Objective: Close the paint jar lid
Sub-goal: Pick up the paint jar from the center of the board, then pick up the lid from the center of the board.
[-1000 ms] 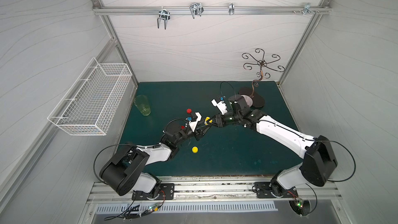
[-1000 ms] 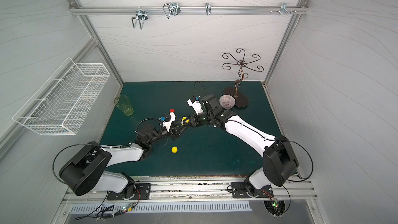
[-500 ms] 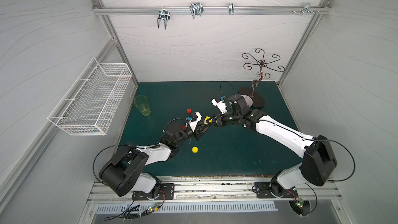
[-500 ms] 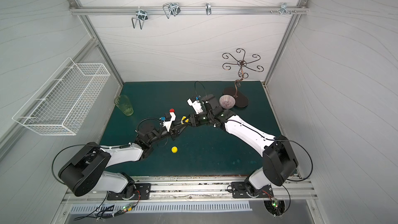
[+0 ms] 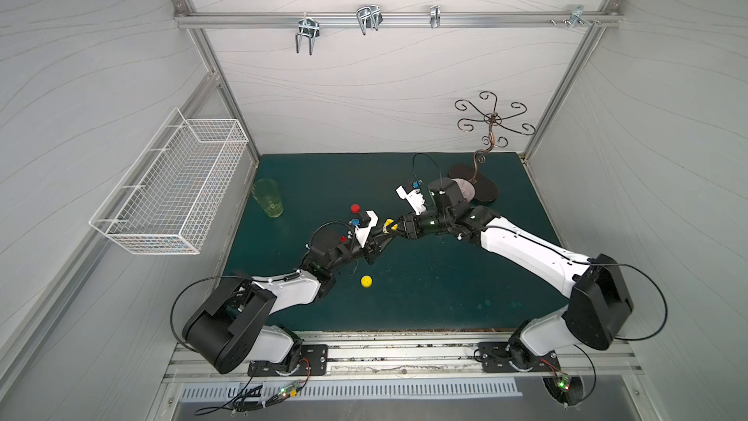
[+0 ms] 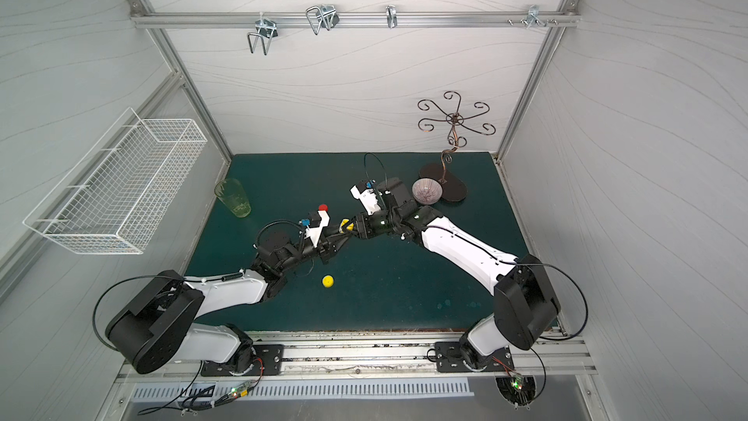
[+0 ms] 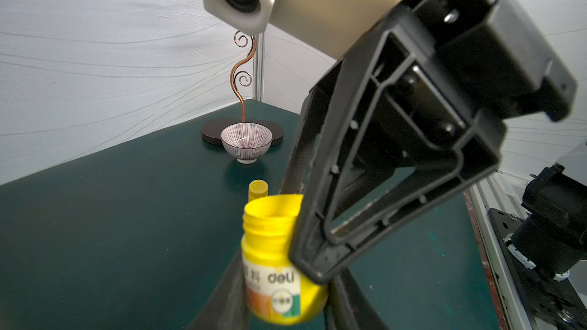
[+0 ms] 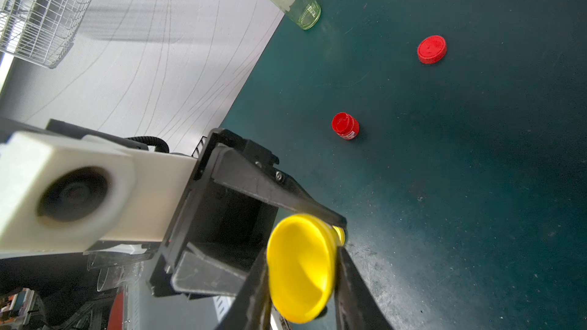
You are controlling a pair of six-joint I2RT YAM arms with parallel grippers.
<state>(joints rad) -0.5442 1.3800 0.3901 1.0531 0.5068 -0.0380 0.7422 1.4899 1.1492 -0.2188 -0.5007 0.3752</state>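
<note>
While both my arms meet over the middle of the green mat [image 5: 445,285], the nearest loose thing is a small yellow round piece [image 5: 366,281], lying alone at 6 o'clock from the meeting point. At 9 o'clock, close beside my left wrist, stands a red jar [image 8: 345,126] with its mouth open. Its red lid [image 8: 432,49] lies flat farther off at 10 o'clock. At 2 o'clock, behind my right wrist, a striped bowl [image 7: 246,139] sits just in front of the dark base of a copper scroll stand [image 5: 492,119]. A green glass [image 5: 268,198] stands upright at the mat's edge between 9 and 10 o'clock, and a white wire basket [image 5: 174,192] hangs on the wall beyond it.

In the left wrist view the black finger frame of my right gripper [image 5: 398,230] crosses in front of the jar and hides one side of its mouth.

My left gripper [image 5: 382,234] has its jaws pressed in on the body of the yellow paint jar [image 7: 270,249], whose threaded mouth stands uncovered. My right jaws are on the same jar, its open mouth toward my right wrist camera.

The jar's white band reads "deli" in dark letters, with an orange patch and a round green-edged mark below. The characters beside the word are partly hidden, and the red jar's label is too small to read.
</note>
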